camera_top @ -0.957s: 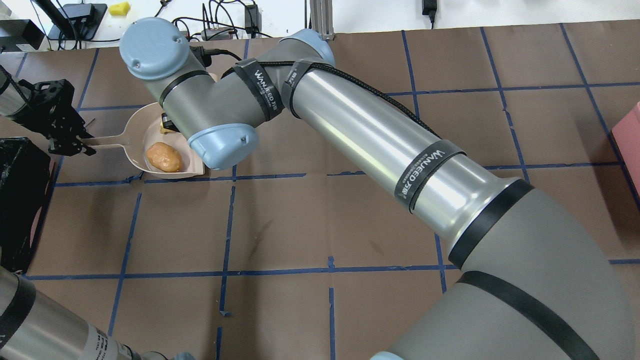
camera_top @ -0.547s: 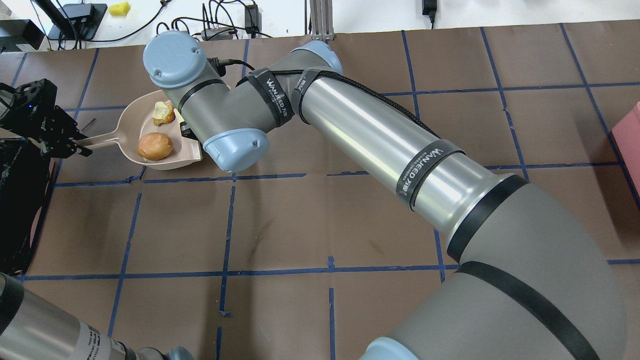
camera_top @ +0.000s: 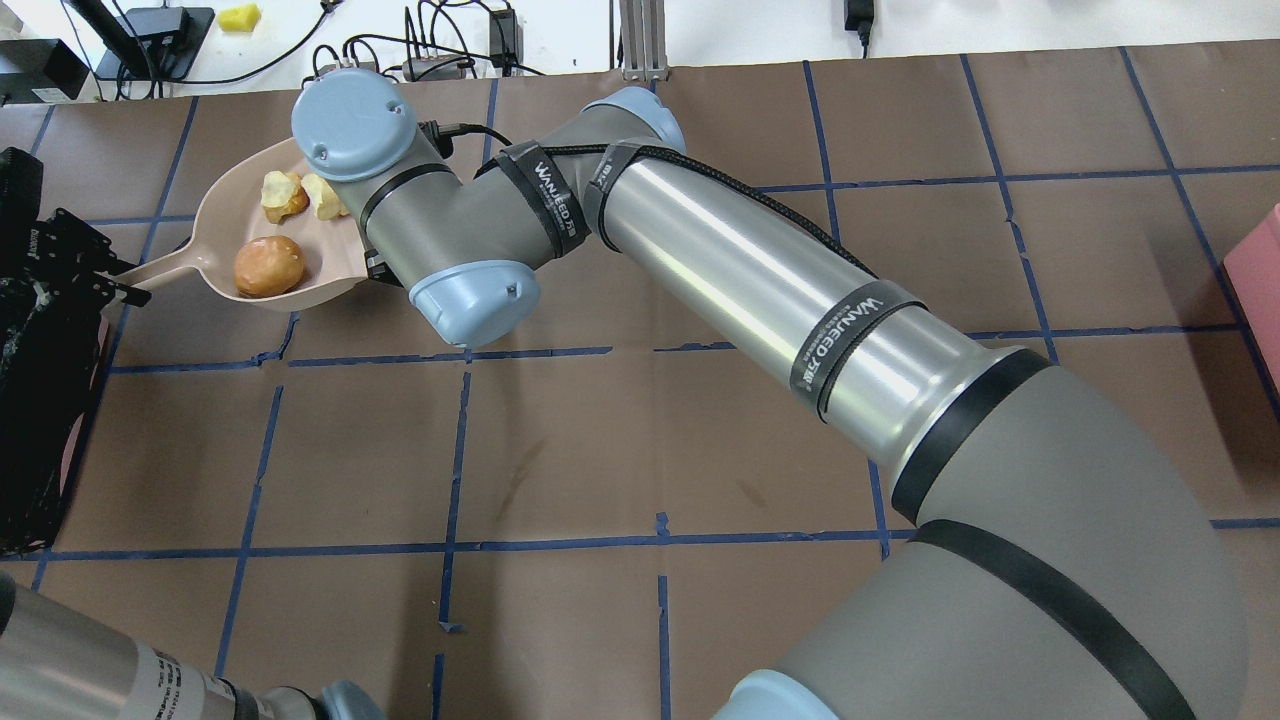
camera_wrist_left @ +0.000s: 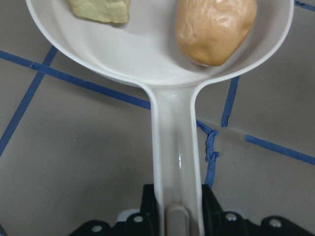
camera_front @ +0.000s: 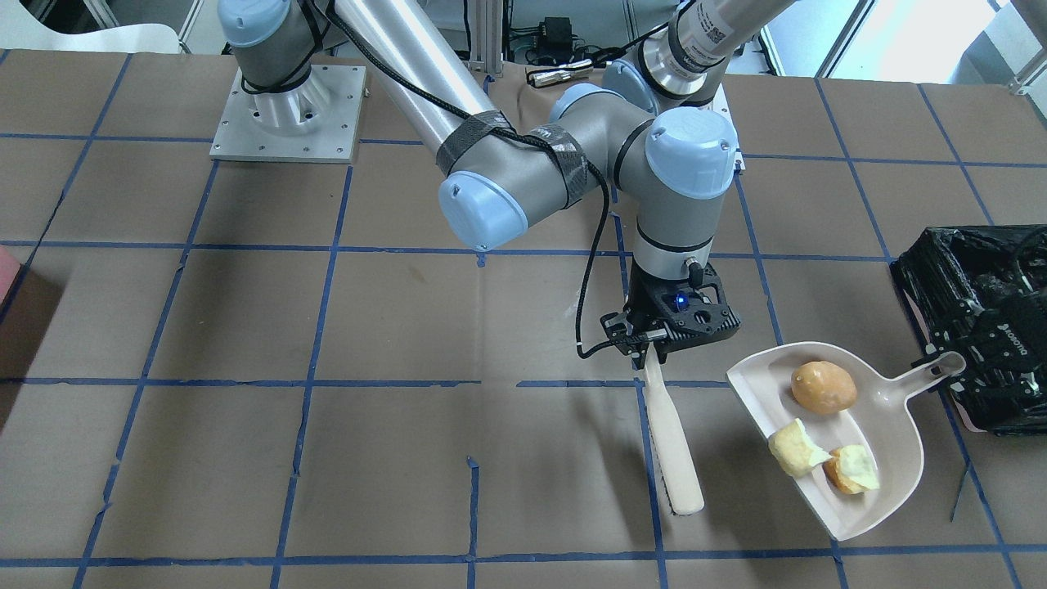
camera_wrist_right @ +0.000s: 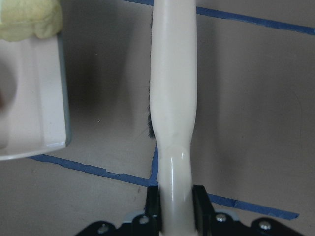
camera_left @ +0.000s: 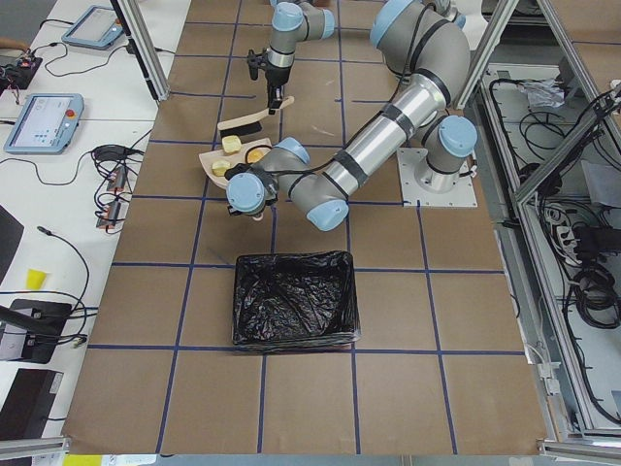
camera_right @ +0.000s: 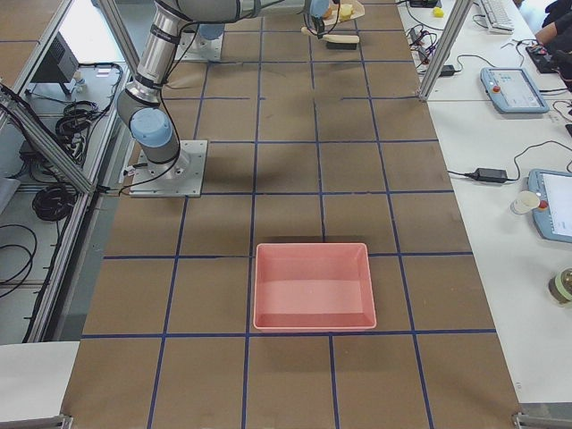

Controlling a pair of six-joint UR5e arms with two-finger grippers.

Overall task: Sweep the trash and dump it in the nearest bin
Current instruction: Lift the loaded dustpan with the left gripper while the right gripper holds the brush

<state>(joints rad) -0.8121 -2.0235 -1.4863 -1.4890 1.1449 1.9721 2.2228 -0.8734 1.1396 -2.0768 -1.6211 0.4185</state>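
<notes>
A beige dustpan (camera_front: 887, 442) holds the trash: an orange-tan potato-like lump (camera_front: 823, 386) and two pale yellow-green chunks (camera_front: 795, 447) (camera_front: 853, 469). My left gripper (camera_front: 949, 360) is shut on the dustpan's handle (camera_wrist_left: 177, 162), right beside the black-bagged bin (camera_front: 973, 278). In the overhead view the pan (camera_top: 222, 215) lies just right of the bin (camera_top: 30, 400). My right gripper (camera_front: 654, 348) is shut on a beige brush (camera_front: 672, 442), which points down at the table left of the pan's open edge. The right wrist view shows the brush handle (camera_wrist_right: 173, 98) clamped between the jaws.
A pink tray (camera_right: 313, 286) stands far off on the robot's right side of the table; it also shows at the overhead view's right edge (camera_top: 1262, 270). The right arm (camera_top: 720, 260) reaches across the table's middle. Cables and devices lie beyond the far edge (camera_top: 430, 50).
The left gripper has carried the dustpan with the trash left and farther away, toward the bin. The right wrist has stayed almost in place, the pan's move uncovering both yellow chunks.
</notes>
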